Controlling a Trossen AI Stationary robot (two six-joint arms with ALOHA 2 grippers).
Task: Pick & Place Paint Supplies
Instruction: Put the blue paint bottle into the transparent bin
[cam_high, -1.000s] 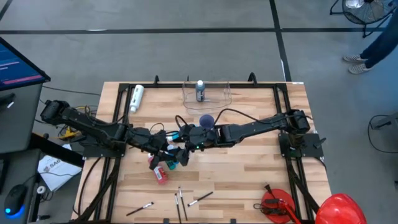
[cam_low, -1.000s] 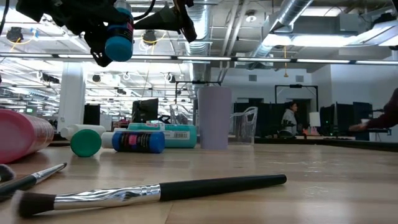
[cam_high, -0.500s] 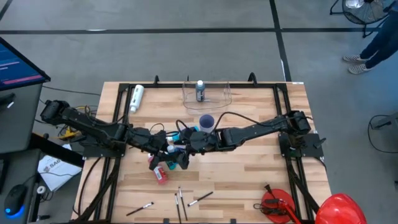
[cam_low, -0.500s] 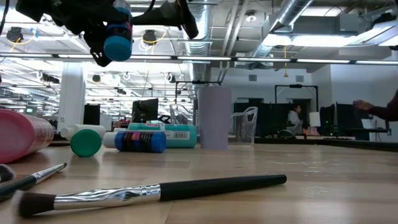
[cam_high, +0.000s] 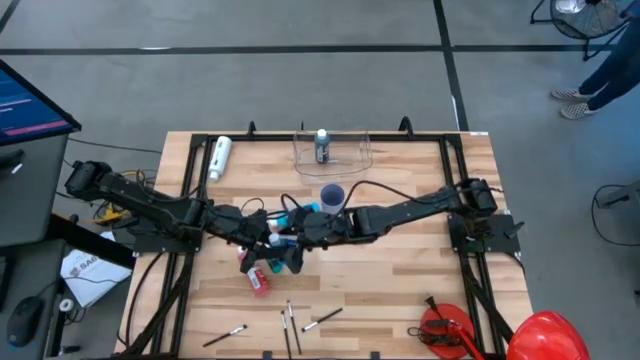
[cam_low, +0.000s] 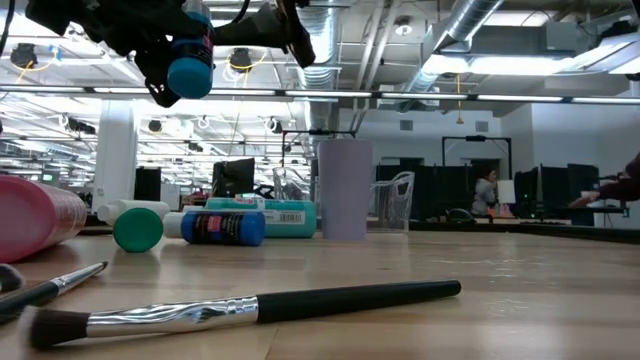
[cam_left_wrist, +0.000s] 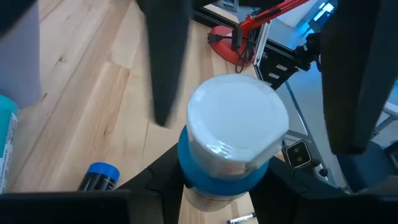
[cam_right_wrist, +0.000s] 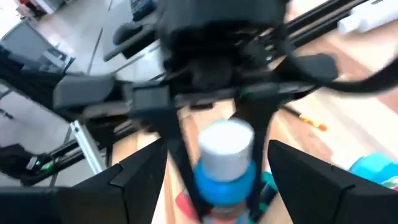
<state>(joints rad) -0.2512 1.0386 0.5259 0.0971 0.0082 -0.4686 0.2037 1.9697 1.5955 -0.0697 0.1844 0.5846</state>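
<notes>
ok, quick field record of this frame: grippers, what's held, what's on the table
left gripper: shut on blue paint bottle, lifted off the table
right gripper: open, fingers on either side of the same bottle, not closed on it
tub: clear, far edge, one bottle inside
cup: upright, mid-table
lying on table: teal tube, red bottle, brushes
white bottle: far left, lying

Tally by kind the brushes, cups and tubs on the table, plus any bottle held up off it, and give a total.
Brushes: 4
Purple cup: 1
Clear tub: 1
Blue bottle held off the table: 1
Total: 7
</notes>
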